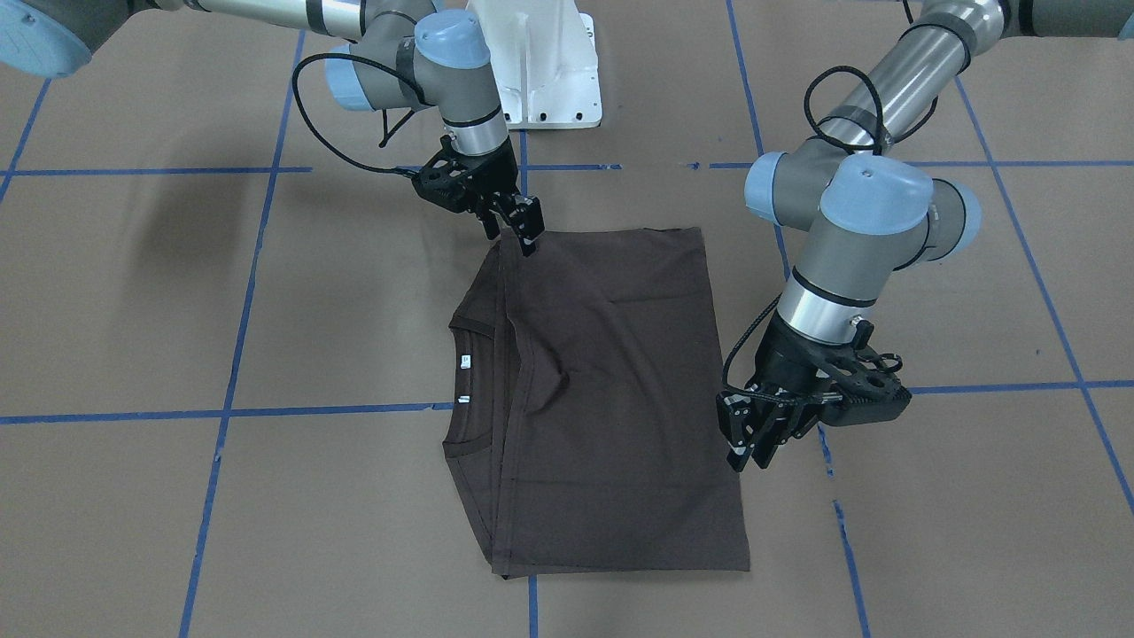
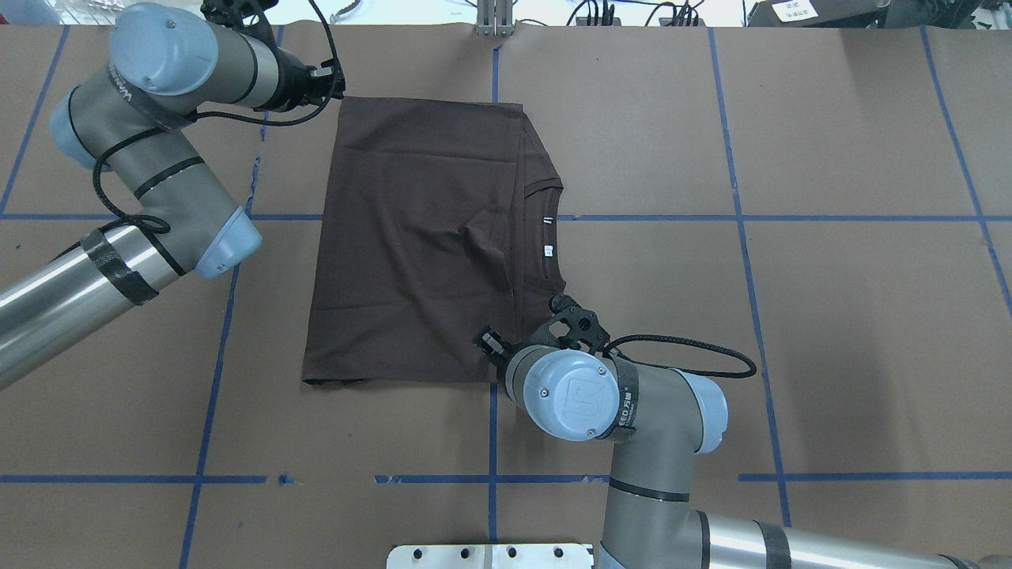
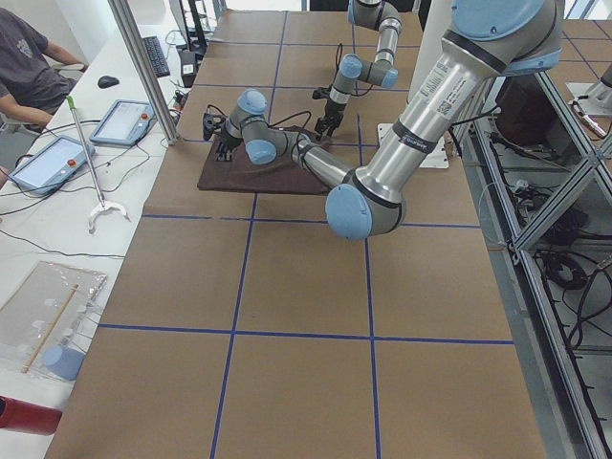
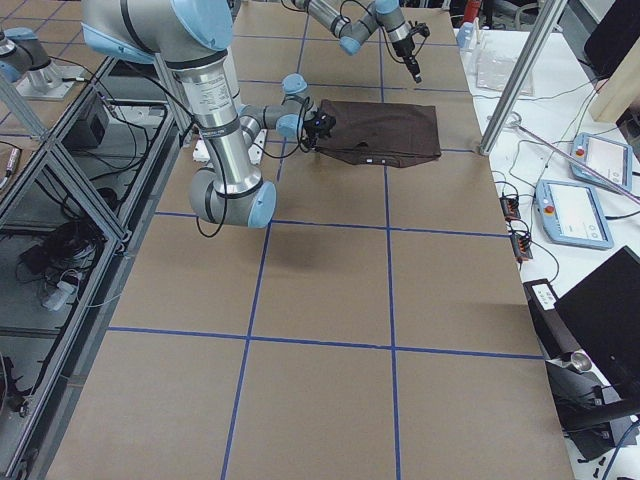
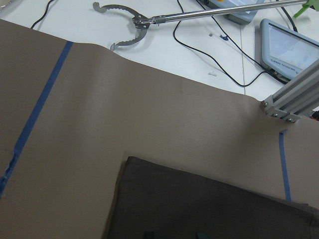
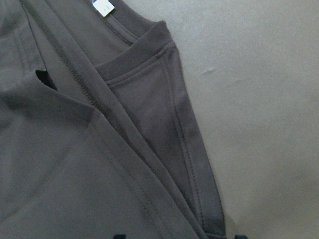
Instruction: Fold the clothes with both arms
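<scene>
The dark brown T-shirt (image 1: 611, 381) (image 2: 411, 237) lies on the table folded in half, its hem laid up to the collar (image 6: 149, 55). A white neck tag (image 1: 465, 361) shows. My right gripper (image 1: 523, 232) sits low at the shirt's near corner on the collar side. Its fingertips (image 6: 119, 236) stand wide apart over the shoulder edge, so it is open. In the overhead view its own wrist partly hides it. My left gripper (image 1: 751, 443) (image 2: 336, 79) hovers open over the far fold-side corner (image 5: 130, 162), with nothing between its fingers.
The white base bracket (image 1: 540, 62) stands at the robot's edge. Blue tape lines (image 2: 632, 217) cross the brown table cover. Past the far edge lie a metal grabber tool (image 5: 129, 30), control tablets (image 5: 289, 47) and an aluminium post (image 5: 294, 97). A seated person (image 3: 24, 57) is nearby.
</scene>
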Controlling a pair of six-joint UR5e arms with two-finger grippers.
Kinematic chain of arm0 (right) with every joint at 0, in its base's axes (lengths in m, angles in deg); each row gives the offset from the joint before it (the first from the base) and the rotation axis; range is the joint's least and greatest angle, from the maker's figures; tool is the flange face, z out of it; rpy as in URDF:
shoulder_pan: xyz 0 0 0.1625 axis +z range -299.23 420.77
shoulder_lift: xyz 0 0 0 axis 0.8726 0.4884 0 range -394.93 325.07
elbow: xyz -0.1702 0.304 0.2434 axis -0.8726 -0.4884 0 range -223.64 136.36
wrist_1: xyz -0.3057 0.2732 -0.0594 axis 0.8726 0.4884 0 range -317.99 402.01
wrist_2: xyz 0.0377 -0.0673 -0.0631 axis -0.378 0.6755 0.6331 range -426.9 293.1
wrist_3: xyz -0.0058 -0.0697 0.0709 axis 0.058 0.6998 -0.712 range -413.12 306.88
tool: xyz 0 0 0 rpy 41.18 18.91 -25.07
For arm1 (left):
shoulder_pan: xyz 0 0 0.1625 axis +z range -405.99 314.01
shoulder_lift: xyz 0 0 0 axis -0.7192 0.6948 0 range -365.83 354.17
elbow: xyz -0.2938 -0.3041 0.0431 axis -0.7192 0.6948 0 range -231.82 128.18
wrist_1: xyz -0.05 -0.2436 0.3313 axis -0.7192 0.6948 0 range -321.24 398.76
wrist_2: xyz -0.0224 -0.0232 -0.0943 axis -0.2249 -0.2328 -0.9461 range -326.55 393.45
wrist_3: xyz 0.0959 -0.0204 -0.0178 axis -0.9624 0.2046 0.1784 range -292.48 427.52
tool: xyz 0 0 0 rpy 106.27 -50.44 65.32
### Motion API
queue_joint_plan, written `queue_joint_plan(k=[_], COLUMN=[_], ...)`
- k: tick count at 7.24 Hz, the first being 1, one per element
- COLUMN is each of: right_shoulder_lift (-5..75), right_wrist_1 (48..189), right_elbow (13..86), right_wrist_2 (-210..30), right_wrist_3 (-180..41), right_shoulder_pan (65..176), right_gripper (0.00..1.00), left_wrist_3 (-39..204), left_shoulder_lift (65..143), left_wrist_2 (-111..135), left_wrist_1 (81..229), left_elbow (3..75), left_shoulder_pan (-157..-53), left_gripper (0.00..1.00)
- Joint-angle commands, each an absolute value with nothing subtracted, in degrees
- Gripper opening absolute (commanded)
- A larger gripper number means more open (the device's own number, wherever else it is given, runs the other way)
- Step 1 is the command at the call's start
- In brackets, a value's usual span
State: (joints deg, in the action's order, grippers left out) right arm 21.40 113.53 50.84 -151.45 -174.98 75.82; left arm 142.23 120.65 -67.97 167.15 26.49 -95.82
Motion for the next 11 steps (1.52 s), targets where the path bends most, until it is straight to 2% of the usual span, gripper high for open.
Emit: queue_joint_plan(k=[1,2,5,6,8,9,10,11], right_shoulder_lift=[21.23,21.31,21.31,21.66,23.85,26.91,29.46,29.49], right_wrist_1=[113.56,113.56,113.56,113.56,113.65,113.65,113.65,113.65], right_elbow=[50.84,50.84,51.89,52.77,55.83,59.77,62.5,62.62], right_wrist_2=[-151.45,-151.54,-151.71,-151.89,-151.89,-152.15,-152.15,-152.15], right_wrist_3=[-175.11,-175.02,-174.5,-174.49,-174.49,-174.41,-174.41,-174.41], right_shoulder_pan=[75.8,75.8,76.14,76.41,76.67,76.76,76.24,76.06], right_gripper=[0.08,0.0,0.0,0.0,0.0,0.0,0.0,0.0], left_wrist_3=[142.23,142.23,142.4,142.66,152.62,156.25,158.2,162.4], left_shoulder_lift=[120.65,120.65,120.65,119.87,112.95,107.78,104.08,100.82], left_wrist_2=[-67.97,-67.97,-68.06,-68.06,-70.95,-68.27,-65.37,-61.16], left_wrist_1=[167.08,167.08,166.81,166.64,166.46,166.46,165.16,164.27], left_elbow=[26.49,26.49,26.93,29.1,38.04,44.35,48.94,51.77], left_shoulder_pan=[-95.82,-95.82,-95.82,-95.56,-91.81,-85.95,-80.24,-73.91], left_gripper=[0.4,0.4,0.39,0.39,0.39,0.4,0.49,0.54])
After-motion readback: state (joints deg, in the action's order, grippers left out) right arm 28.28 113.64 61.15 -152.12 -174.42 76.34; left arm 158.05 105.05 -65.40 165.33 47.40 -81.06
